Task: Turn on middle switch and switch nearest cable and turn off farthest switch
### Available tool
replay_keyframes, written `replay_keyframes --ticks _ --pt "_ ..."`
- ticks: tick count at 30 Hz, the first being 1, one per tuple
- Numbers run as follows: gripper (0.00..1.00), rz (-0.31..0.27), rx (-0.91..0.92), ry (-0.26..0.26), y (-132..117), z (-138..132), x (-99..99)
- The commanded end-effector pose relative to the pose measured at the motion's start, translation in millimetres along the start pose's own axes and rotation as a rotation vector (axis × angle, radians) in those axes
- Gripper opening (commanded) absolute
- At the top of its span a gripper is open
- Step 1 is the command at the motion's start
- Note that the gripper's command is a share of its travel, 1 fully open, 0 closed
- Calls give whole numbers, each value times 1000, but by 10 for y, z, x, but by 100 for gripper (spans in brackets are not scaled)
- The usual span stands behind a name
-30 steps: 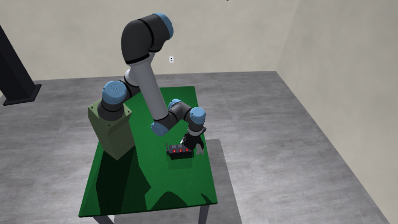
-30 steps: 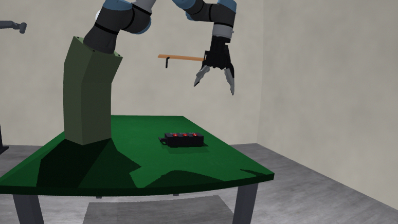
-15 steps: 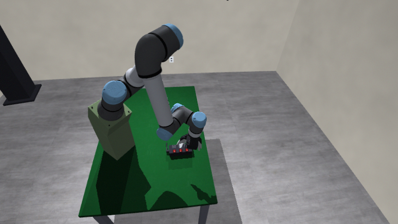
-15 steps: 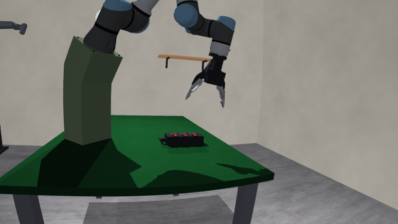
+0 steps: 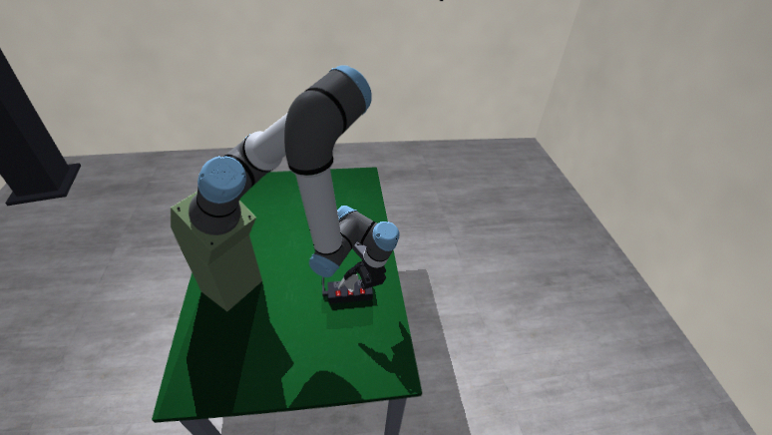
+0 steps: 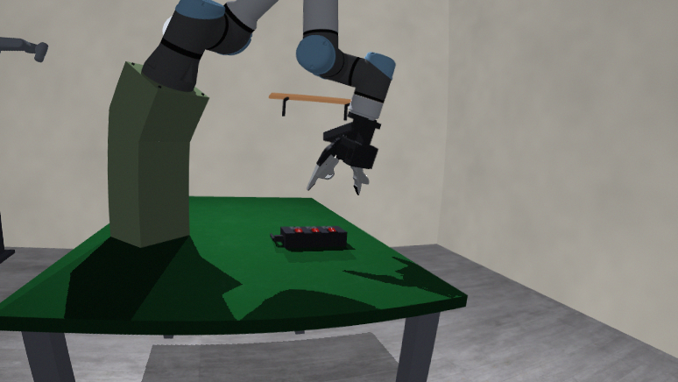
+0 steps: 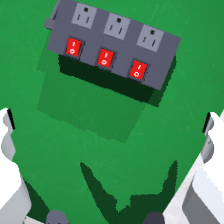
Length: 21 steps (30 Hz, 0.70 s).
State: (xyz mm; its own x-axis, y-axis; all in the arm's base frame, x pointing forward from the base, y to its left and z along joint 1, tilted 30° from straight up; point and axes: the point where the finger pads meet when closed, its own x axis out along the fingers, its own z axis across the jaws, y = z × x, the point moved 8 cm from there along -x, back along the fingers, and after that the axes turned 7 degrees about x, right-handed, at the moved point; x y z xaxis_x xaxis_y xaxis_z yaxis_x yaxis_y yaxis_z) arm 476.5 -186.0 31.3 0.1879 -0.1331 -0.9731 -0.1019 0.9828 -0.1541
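Note:
A dark grey power strip [image 5: 349,297] [image 6: 313,239] [image 7: 112,42] lies right way up on the green table [image 5: 345,372] [image 6: 236,215] [image 7: 75,150], near its right edge. Three red rocker switches [image 7: 104,58] sit in a row beside three sockets. The cable stub [image 6: 276,239] [image 7: 50,22] is at the strip's left end in the exterior view. I cannot tell which switches are on. My gripper [image 6: 333,188] [image 7: 109,112] is open and empty. It hangs above the strip, a little to its right, without touching it.
The arm's olive pedestal [image 5: 221,258] [image 6: 146,166] stands on the table's left side. A wooden shelf [image 6: 308,98] hangs on the back wall behind the wrist. A dark stand [image 5: 27,162] is on the floor far left.

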Motion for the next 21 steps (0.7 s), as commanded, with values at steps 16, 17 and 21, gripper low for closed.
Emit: replay_keyframes --ticks 16,17,21 --pt "100 34 -336 27 259 -28 395" --pt "100 35 -345 28 266 -29 405" --pt "100 38 -371 30 287 -34 436"
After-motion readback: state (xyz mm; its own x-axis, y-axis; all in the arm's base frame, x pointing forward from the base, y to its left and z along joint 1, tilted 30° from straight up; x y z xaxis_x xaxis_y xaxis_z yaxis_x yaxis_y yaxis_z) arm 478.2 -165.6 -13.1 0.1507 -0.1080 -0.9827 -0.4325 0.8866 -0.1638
